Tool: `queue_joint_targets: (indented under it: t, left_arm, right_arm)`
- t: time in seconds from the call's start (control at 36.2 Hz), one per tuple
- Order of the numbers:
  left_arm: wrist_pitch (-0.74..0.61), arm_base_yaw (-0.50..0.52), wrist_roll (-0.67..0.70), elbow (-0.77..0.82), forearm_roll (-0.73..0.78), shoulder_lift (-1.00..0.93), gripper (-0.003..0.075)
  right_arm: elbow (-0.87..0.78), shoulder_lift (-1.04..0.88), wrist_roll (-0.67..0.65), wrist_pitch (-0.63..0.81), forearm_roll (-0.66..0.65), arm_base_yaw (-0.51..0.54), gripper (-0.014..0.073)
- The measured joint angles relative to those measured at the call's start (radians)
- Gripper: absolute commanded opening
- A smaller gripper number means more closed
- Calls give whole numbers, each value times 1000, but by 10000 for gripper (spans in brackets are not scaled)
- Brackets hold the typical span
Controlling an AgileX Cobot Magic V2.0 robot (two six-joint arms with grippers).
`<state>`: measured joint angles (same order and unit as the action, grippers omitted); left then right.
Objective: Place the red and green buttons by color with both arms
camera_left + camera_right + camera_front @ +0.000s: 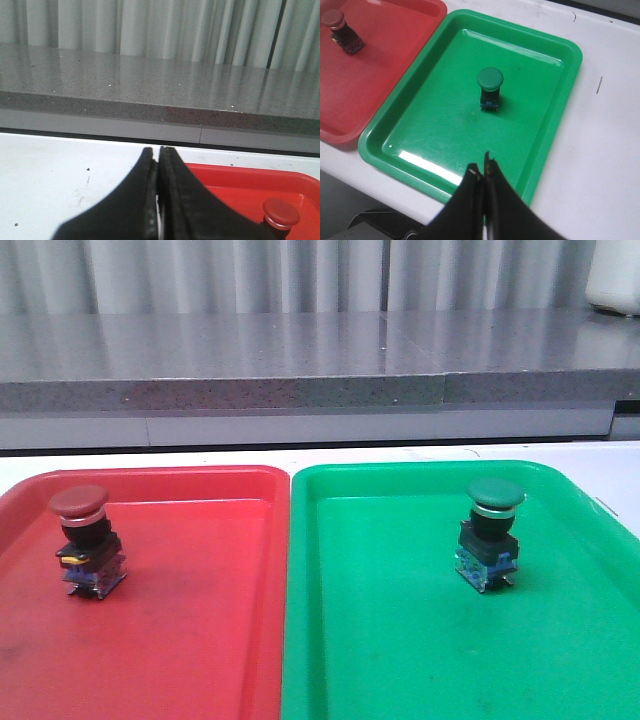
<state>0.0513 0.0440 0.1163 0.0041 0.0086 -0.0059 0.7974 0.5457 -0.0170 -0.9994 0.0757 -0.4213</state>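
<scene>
The red button stands upright in the red tray, at its far left. Its cap also shows in the left wrist view and in the right wrist view. The green button stands upright in the green tray, just right of its middle; it also shows in the right wrist view. My left gripper is shut and empty over the white table, left of the red tray. My right gripper is shut and empty above the green tray's near edge. Neither gripper shows in the front view.
A grey stone ledge runs along the back with pale curtains behind it. The white table lies bare right of the green tray. The two trays sit side by side, edges touching.
</scene>
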Motion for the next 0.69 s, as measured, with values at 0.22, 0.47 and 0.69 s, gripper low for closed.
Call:
queue_joint_targets:
  t: [0.22,0.47,0.69]
  left_arm:
    - [0,0,0,0,0,0,-20]
    - [0,0,0,0,0,0,-20]
    - [0,0,0,0,0,0,-20]
  right_arm:
    - [0,0,0,0,0,0,-108]
    - [0,0,0,0,-6,0,-108]
    - [-96,-63,0,166,-66,67,-108]
